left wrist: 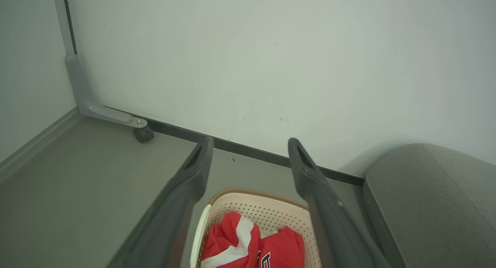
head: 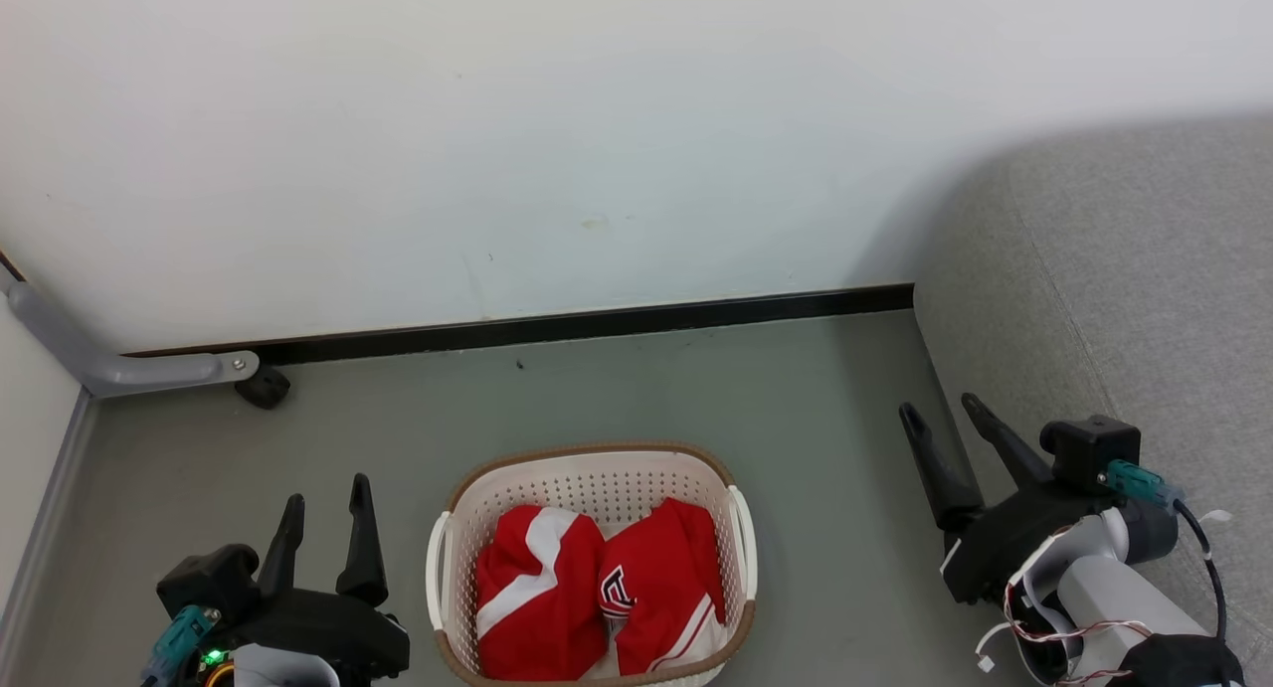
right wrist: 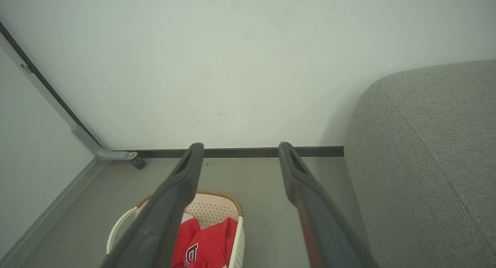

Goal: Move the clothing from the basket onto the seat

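A cream perforated basket (head: 593, 468) with a brown rim stands on the grey floor at the bottom centre of the head view. Two pieces of red clothing lie in it side by side: one with white stripes (head: 532, 593) on the left, one with block lettering (head: 661, 578) on the right. My left gripper (head: 326, 490) is open, low at the basket's left, nothing between its fingers. Open too is my right gripper (head: 941, 405), right of the basket, beside the grey seat (head: 1124, 269). The basket (left wrist: 263, 206) (right wrist: 211, 206) and clothing (left wrist: 252, 244) (right wrist: 205, 244) also show low in both wrist views.
A pale wall with a dark skirting board (head: 587, 324) closes the far side. A grey metal leg with a black caster (head: 264, 386) sits in the far left corner. Bare floor lies between the basket and the seat (right wrist: 426, 163).
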You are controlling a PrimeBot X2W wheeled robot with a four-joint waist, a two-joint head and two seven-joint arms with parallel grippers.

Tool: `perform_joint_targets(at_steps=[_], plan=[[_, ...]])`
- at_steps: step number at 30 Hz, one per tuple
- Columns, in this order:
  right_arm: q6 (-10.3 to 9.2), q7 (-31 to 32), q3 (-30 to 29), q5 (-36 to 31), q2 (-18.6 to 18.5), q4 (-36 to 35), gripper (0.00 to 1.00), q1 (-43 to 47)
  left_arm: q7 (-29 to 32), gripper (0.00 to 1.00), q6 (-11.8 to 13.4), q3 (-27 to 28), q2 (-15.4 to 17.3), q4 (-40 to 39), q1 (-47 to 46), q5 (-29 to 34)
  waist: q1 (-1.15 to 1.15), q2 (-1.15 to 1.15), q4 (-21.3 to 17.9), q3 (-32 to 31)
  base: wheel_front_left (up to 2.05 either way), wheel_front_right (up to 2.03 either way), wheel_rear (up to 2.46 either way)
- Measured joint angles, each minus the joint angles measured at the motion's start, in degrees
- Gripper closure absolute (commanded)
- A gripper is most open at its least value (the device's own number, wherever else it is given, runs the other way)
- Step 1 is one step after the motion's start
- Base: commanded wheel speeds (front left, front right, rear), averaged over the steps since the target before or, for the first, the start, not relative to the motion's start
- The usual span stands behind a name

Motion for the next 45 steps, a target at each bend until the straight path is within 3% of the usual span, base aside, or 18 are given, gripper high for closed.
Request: perform_joint_targets(at_steps=[17, 35, 45], plan=[[-2.50, 0.0, -3.2, -2.0, 0.5, 0.3, 0.00, 0.0, 0.0, 0.00, 1.7, 2.2, -0.8, -0.2, 0.1, 5.2, 0.00, 0.00, 0.2, 0.2, 0.00, 0.00, 0.00], [-2.92, 0.0, -5.0, -4.5, 1.2, -1.2, 0.00, 0.2, 0.0, 0.00, 1.7, 3.1, -1.4, -0.3, 0.5, 7.3, -0.01, 0.00, 0.3, 0.7, 0.00, 0.00, 0.00], [-2.92, 0.0, -6.2, -6.5, 1.1, -4.6, 0.00, 0.2, 0.0, 0.00, 1.0, 3.4, -1.7, -0.1, 0.3, 8.3, 0.01, 0.00, 0.1, 4.0, 0.00, 0.00, 0.00]])
